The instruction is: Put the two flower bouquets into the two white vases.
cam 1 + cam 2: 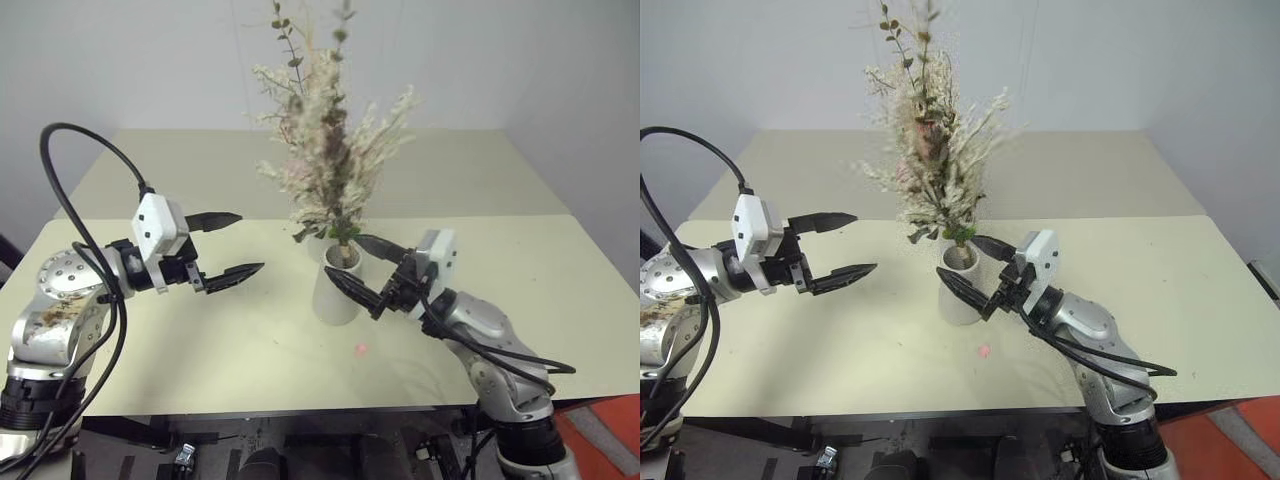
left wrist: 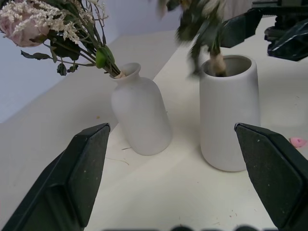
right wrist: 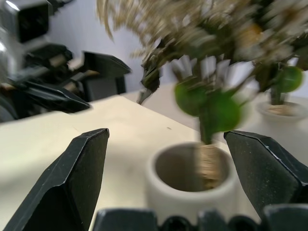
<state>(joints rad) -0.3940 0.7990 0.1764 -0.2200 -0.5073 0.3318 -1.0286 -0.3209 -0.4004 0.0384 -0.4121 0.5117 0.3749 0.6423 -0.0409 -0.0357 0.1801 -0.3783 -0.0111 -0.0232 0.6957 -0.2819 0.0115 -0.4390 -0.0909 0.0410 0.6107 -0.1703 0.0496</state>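
Midway down the frame, the left gripper [image 1: 229, 247] and right gripper [image 1: 358, 265] both hang with jaws spread and empty either side of the centre, where the wide vase [image 2: 227, 115] holds one bouquet [image 1: 335, 170] and, just behind, the bottle vase [image 2: 140, 115] holds the other bouquet [image 2: 57, 24].

Cream table [image 1: 520, 290]: two white vases [image 2: 228, 110], perhaps petal [image 1: 361, 349].
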